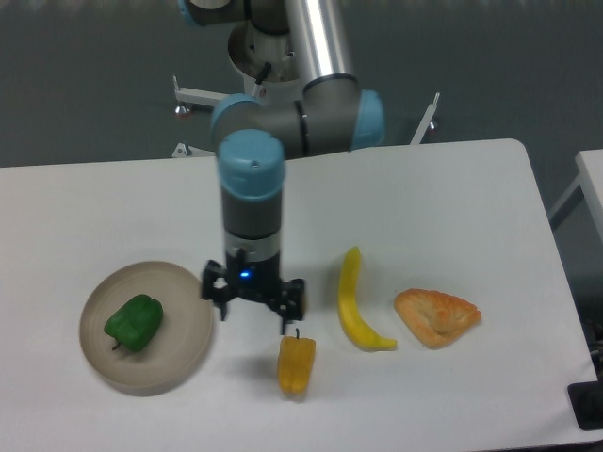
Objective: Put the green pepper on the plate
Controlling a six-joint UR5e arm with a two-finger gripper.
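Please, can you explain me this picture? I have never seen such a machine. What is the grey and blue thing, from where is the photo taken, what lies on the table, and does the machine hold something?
The grey and blue thing is a robot arm. At its lower end is the gripper, a claw with two fingers; here it is open and holds nothing. One fixed camera looks down at the white table from the front. On the left lies the plate, with the green pepper resting on it. Just below the gripper lies an orange-yellow pepper. To the right of it lie a yellow banana and a piece of browned pastry.
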